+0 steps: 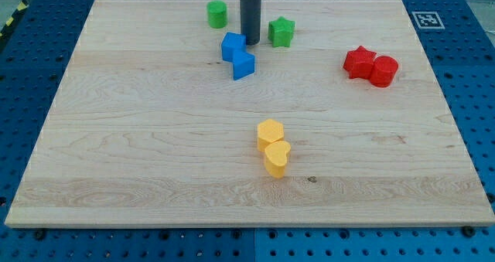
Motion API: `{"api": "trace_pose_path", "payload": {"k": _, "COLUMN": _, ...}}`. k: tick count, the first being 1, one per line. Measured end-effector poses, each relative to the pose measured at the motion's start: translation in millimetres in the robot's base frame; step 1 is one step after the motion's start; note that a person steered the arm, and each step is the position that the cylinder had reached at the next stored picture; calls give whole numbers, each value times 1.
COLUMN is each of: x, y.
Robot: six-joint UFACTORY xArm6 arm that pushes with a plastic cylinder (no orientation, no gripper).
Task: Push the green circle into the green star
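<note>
The green circle (217,15), a short cylinder, stands near the view's top, left of centre. The green star (281,32) lies to its right, a clear gap between them. My rod comes down from the view's top between the two, and my tip (250,42) rests on the board just right of the upper blue block (233,45). The tip is right of and below the green circle, and left of the green star. It touches neither green block.
Two blue blocks, the lower one (244,65), touch each other below the tip. A red star (359,62) and red cylinder (384,71) sit together at the right. Two yellow blocks (271,132) (276,158) sit together at centre bottom. The wooden board (139,138) lies on a blue pegboard.
</note>
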State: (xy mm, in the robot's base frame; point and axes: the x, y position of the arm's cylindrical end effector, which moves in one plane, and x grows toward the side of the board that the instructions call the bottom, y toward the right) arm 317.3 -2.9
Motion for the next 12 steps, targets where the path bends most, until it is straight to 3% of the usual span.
{"api": "trace_pose_path", "payload": {"k": 2, "x": 3, "y": -58}}
{"api": "trace_pose_path", "payload": {"k": 4, "x": -95, "y": -124}}
{"api": "trace_pose_path", "payload": {"k": 6, "x": -103, "y": -98}}
{"api": "trace_pose_path", "payload": {"k": 9, "x": -70, "y": -32}}
{"api": "trace_pose_path", "payload": {"k": 12, "x": -60, "y": -21}}
